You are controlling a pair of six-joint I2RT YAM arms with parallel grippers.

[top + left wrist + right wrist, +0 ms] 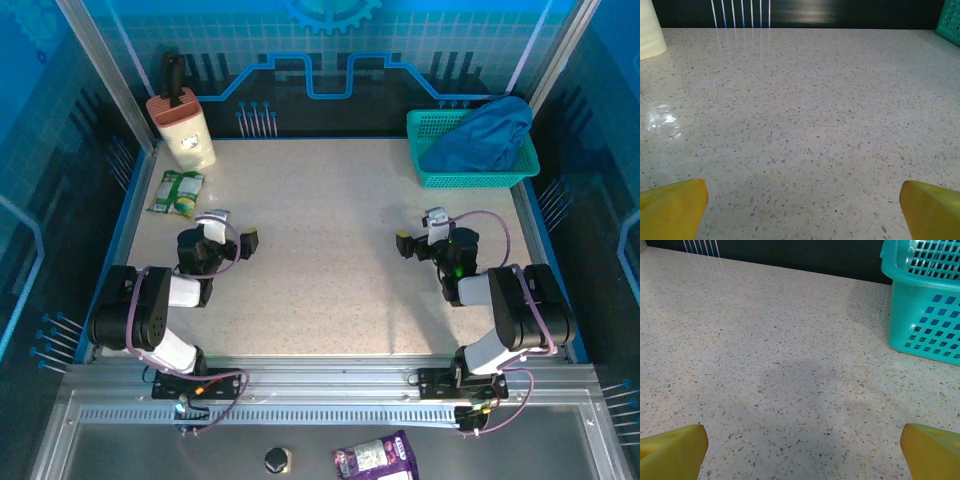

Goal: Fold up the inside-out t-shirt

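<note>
My blue t-shirt (482,135) lies bunched in the teal mesh basket (470,180) at the upper right of the overhead view, heaped above the rim. I judge it soft, light and floppy: it will sag and drag, so I would pinch a raised fold on top of the heap, clear of the mesh. My left gripper (232,230) and right gripper (418,230) sit low at mid-frame, arms folded back, jaws spread wide and empty over the speckled table (320,290).
</note>
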